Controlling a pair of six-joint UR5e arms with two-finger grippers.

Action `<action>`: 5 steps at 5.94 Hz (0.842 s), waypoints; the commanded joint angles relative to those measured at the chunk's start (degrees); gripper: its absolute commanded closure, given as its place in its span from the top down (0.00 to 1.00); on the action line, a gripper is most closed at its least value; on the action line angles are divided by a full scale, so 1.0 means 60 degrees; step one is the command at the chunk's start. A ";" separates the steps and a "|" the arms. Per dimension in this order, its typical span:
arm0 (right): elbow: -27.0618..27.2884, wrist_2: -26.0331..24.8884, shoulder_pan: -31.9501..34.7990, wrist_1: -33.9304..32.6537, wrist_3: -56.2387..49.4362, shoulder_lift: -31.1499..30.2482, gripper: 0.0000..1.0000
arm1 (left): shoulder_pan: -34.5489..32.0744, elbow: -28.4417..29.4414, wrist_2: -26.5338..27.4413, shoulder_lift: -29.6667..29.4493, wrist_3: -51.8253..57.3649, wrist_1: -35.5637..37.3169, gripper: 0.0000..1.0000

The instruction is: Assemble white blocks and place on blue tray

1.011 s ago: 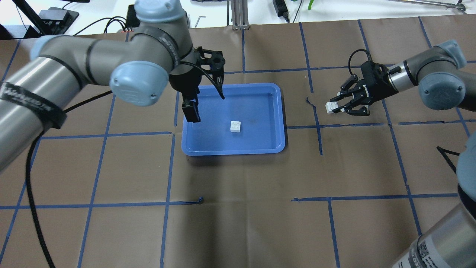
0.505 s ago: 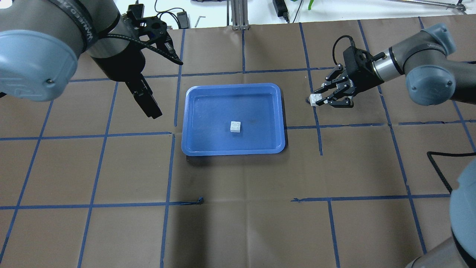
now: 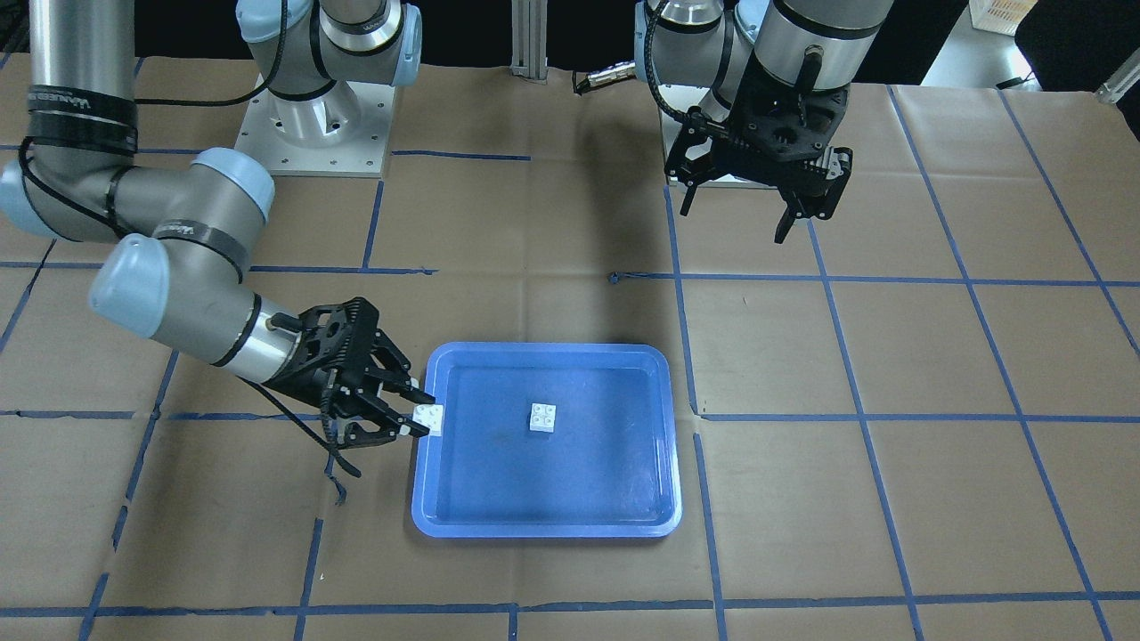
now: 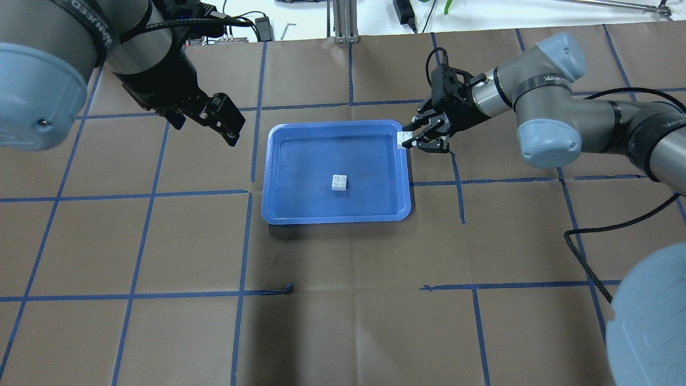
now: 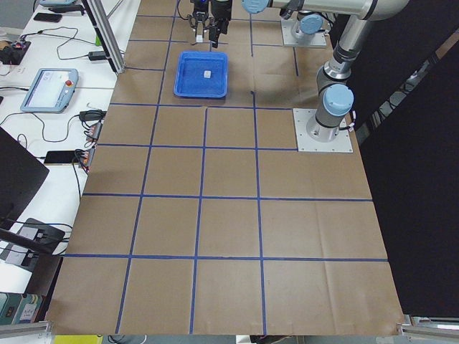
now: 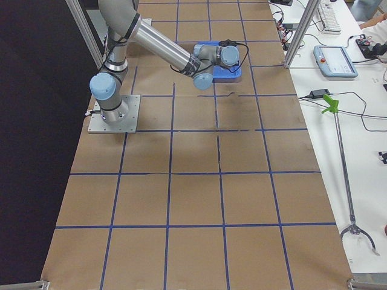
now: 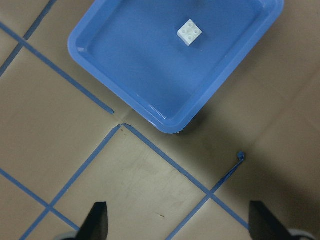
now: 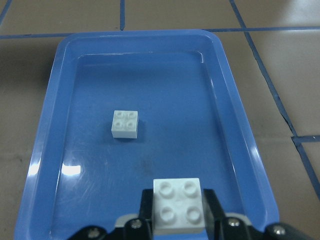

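The blue tray point(image 4: 300, 161) lies mid-table. One white block point(image 4: 339, 183) sits studs up near its middle, also seen in the front view point(image 3: 542, 417) and the left wrist view point(image 7: 190, 33). My right gripper point(image 4: 407, 140) is shut on the second white block point(image 4: 404, 139), studs up, and holds it over the tray's right rim near the far corner. In the right wrist view the held block point(image 8: 178, 205) is above the tray's near edge, with the other block point(image 8: 125, 124) ahead of it. My left gripper point(image 3: 735, 223) is open and empty, raised left of the tray.
Brown paper with a blue tape grid point(image 4: 343, 289) covers the table. Cables and small devices point(image 4: 402, 10) lie beyond the far edge. A loose black cable point(image 4: 584, 241) from the right arm hangs over the table's right side.
My right gripper has carried its white block leftward, from the open table to the tray's right rim. My left arm has pulled away from over the tray to its left side.
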 commanded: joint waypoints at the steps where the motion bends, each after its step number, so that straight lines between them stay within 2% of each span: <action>1: 0.0437 -0.0029 0.0862 -0.2257 0.1670 0.0568 0.25 | -0.0007 -0.0005 -0.0089 -0.0054 -0.2000 0.0155 0.99; 3: 0.1124 -0.0117 0.1100 -0.4106 0.2290 0.1156 0.25 | 0.0051 -0.0254 -0.0002 -0.0040 -0.1981 0.0813 0.99; 5: 0.1406 -0.0117 0.1173 -0.4684 0.2292 0.1450 0.25 | 0.0007 -0.0225 0.0027 0.0004 -0.1980 0.0814 0.99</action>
